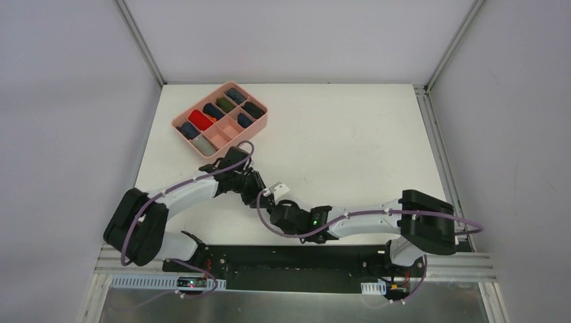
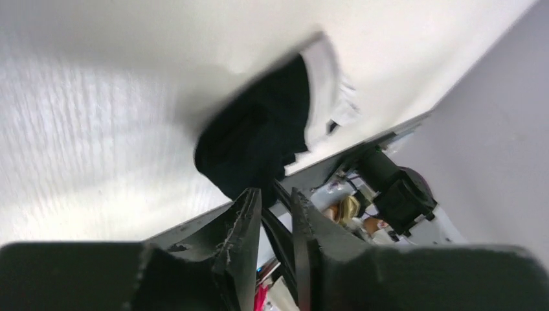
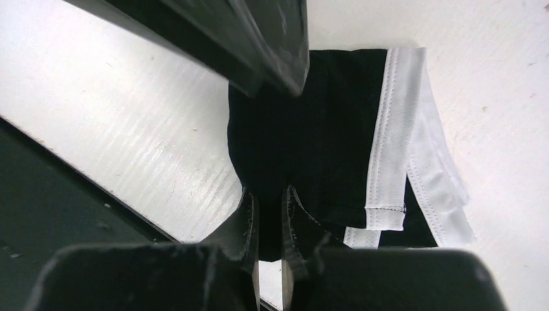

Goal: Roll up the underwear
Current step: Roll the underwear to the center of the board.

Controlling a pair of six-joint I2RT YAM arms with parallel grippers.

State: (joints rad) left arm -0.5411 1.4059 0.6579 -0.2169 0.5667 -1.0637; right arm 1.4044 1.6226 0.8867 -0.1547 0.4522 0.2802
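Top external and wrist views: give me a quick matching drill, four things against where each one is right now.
Things:
1. black underwear
2. pink tray
3. red item
4. right gripper

Places or states:
A. inside one compartment of the tray
B. on the far-left part of the table
C. lying folded on the table near its front edge
D. closed on the near edge of the black cloth

Pairs: 1-C; 2-B; 3-A; 4-D
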